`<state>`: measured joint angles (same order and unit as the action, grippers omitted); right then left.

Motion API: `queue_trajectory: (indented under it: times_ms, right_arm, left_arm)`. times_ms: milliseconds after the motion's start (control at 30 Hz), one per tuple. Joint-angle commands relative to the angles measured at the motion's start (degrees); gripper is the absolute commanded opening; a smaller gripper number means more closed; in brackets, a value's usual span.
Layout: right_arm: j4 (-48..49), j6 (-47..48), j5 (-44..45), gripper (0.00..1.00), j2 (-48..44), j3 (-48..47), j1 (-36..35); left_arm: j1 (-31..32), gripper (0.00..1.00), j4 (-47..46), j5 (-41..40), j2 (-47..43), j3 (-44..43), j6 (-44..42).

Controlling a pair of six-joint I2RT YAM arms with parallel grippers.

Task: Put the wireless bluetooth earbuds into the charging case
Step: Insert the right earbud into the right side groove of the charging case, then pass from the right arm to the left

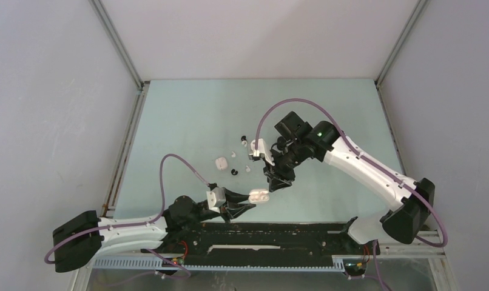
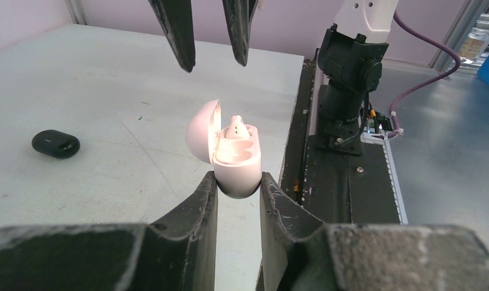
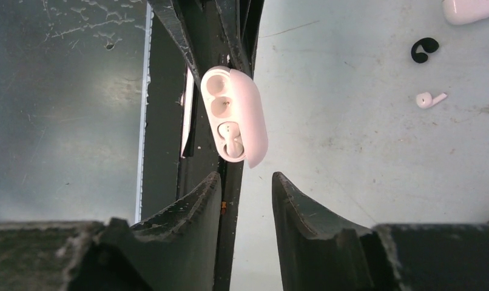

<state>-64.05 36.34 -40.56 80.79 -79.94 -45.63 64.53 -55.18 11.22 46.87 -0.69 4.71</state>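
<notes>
My left gripper point(image 1: 249, 200) is shut on the base of a white charging case point(image 2: 236, 167) and holds it up above the table near the front edge. The lid point(image 2: 202, 130) stands open. One white earbud point(image 2: 237, 127) sits in the case, and the socket beside it point(image 3: 216, 85) is empty. My right gripper point(image 1: 276, 182) hangs just above the case point(image 3: 233, 115), open and empty; its fingertips point(image 2: 181, 36) point down at it. More loose earbuds lie on the table: a white one point(image 3: 430, 99) and a black one point(image 3: 424, 49).
A second white case point(image 1: 220, 163) lies on the table among several tiny buds point(image 1: 235, 171). A black case point(image 2: 56, 143) lies beyond and to the right of the left gripper. The black base rail point(image 1: 272, 233) runs along the near edge.
</notes>
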Motion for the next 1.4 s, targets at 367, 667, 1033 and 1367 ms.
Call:
queue_trajectory:
  times_ms: [367, 667, 1033, 1367]
  right_arm:
    - [3.1, -0.8, -2.6, 0.38, 5.4, 0.0, -1.7]
    - [1.7, -0.4, -2.8, 0.31, 6.6, -0.8, -3.8]
    - [0.8, -1.4, 1.0, 0.08, 8.0, -2.9, -6.4]
    - [1.9, -2.7, 9.4, 0.04, 7.4, -3.2, -9.0]
  left_arm:
    - [0.2, 0.00, -4.4, 1.3, -0.3, 4.0, 1.3]
    - [0.2, 0.00, -4.3, 0.2, -0.2, 4.1, 1.2]
    - [0.2, 0.00, -3.5, -0.8, 1.6, 3.1, 1.3]
    - [0.2, 0.45, 1.9, -6.5, 2.4, 1.1, 3.8]
